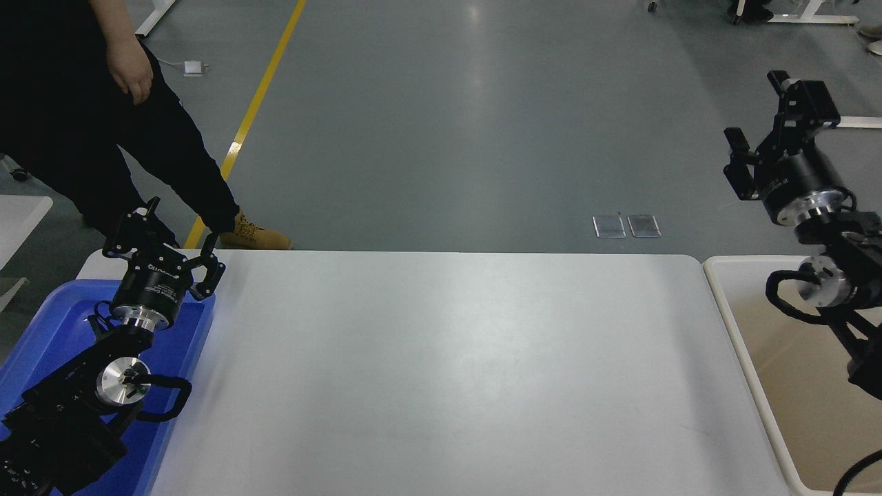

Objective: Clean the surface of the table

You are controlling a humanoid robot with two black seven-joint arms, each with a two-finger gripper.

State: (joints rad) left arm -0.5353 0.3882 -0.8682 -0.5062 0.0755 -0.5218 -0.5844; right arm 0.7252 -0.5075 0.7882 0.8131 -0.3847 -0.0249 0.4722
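Nothing lay on the worktop (448, 372) that I could make out; its white surface filled the middle of my head view from about 9 to 3 o'clock, with only a soft glare near centre. I judged the cleaning either finished or not yet supplied with anything to clear. At 8 o'clock the blue tray (41, 324) sat against the worktop's left end, and my left end effector (169, 241) hung parked over the tray's far rim, fingers spread apart and empty. At 4 o'clock the beige bin (744, 344) butted the right end, presumably placed to take whatever gets swept off. My right end effector (761, 131) stood raised at 2 o'clock above the bin's far side, fingers apart, gripping nothing. Beyond the far-left corner, at 10 o'clock, a person (103, 103) in dark clothes stood on the grey floor, one tan boot (258, 238) just behind the edge.
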